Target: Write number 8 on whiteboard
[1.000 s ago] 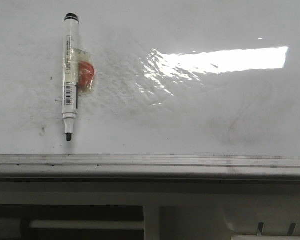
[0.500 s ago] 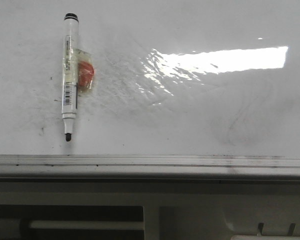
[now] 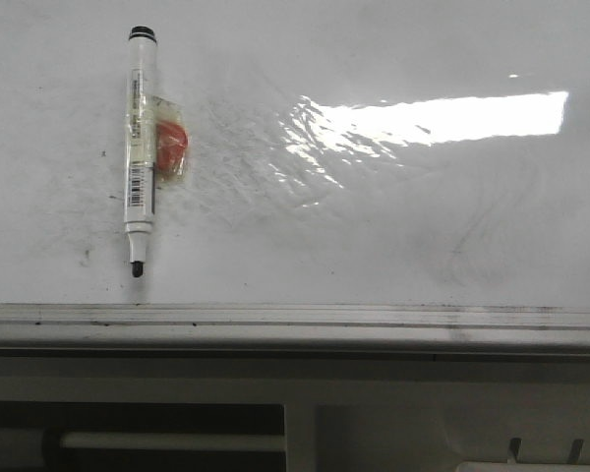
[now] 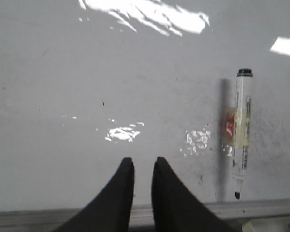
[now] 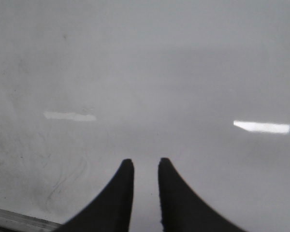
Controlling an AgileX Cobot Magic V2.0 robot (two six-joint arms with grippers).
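Note:
The whiteboard (image 3: 374,246) is glossy white with faint grey erased smudges; no black number 8 strokes show on it. A white marker (image 3: 140,138), uncapped with its black tip toward the near edge, lies on the board at the left, with a red piece (image 3: 171,146) taped to its side. My left gripper (image 4: 143,160) hovers over the board near its edge, its jaws a narrow gap apart and empty; the marker (image 4: 242,130) lies well off to its side. My right gripper (image 5: 146,162) hovers over bare board (image 5: 183,72), jaws slightly apart and empty. Neither gripper shows in the front view.
A bright glare patch (image 3: 442,118) lies on the board's right half. A grey metal edge strip (image 3: 295,320) runs along the near side, with the robot's base frame (image 3: 295,433) below it. The strip also shows in the left wrist view (image 4: 261,207).

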